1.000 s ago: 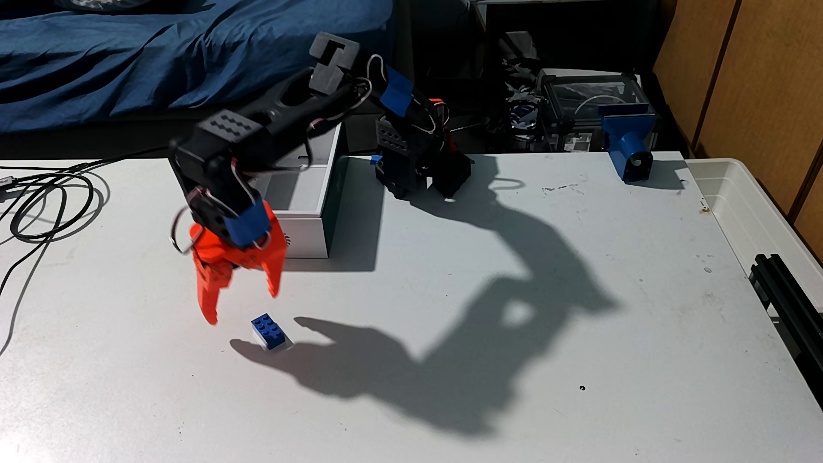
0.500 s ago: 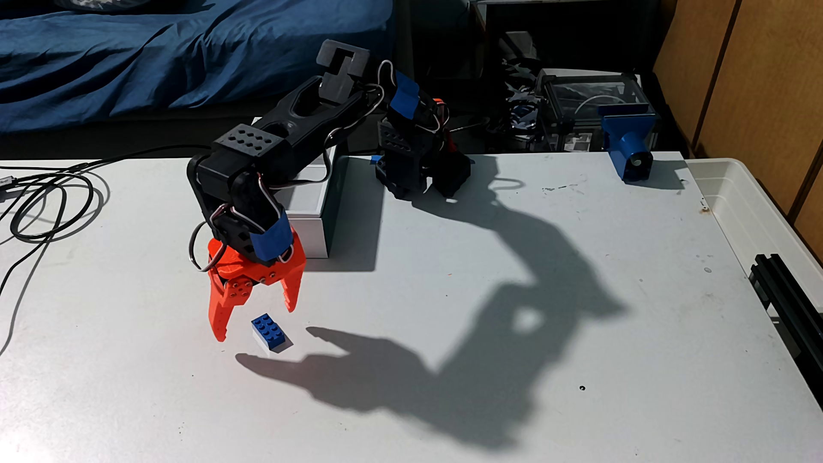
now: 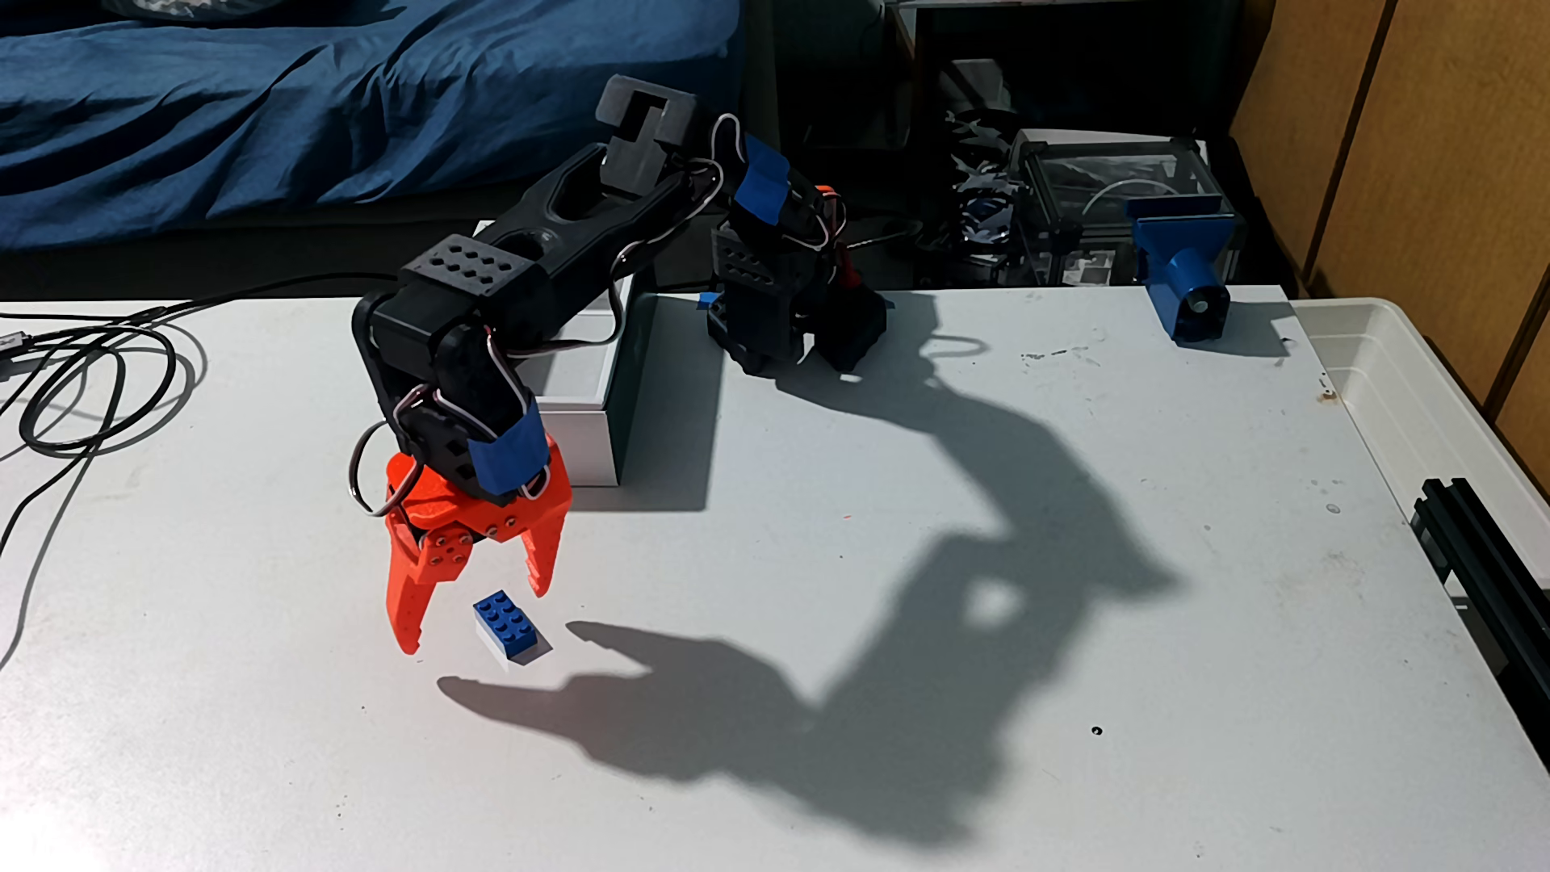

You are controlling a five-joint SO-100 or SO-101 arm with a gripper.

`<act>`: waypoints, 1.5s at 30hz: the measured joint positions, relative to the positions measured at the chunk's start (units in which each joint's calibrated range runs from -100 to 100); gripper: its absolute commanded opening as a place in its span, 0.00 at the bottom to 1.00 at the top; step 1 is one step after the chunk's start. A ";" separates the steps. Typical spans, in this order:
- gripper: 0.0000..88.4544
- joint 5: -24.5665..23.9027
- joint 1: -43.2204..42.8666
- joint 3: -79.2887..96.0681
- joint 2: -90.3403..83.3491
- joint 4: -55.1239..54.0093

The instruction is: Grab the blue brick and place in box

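The blue brick [image 3: 507, 627] lies studs-up on the white table, left of centre in the fixed view. My orange gripper [image 3: 474, 619] hangs open just above it, one fingertip low at the brick's left and the other higher at its upper right, with nothing held. The black arm reaches down from its base [image 3: 788, 323] at the table's back edge. The white box [image 3: 583, 436] stands open behind the gripper, its dark long side facing right; the arm hides much of it.
Black cables [image 3: 92, 377] loop at the table's left. A blue cylindrical mount [image 3: 1187, 277] sits at the back right. A translucent plastic tub [image 3: 1426, 402] lines the right edge, with a black rail [image 3: 1484, 553] beside it. A blue blanket [image 3: 293, 109] lies behind.
The gripper has moved toward the front and right, from left of and behind the brick to straddling it. Between half a second ago and now it only shifted slightly left and toward the front. The brick has not moved.
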 measured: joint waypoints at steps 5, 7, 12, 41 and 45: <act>0.37 0.53 0.00 0.00 0.00 0.00; 0.37 0.74 0.00 0.00 0.00 -0.26; 0.37 1.74 0.37 0.00 0.00 -1.14; 0.36 3.11 1.25 4.11 0.00 -4.22; 0.36 3.11 1.25 4.11 0.00 -4.22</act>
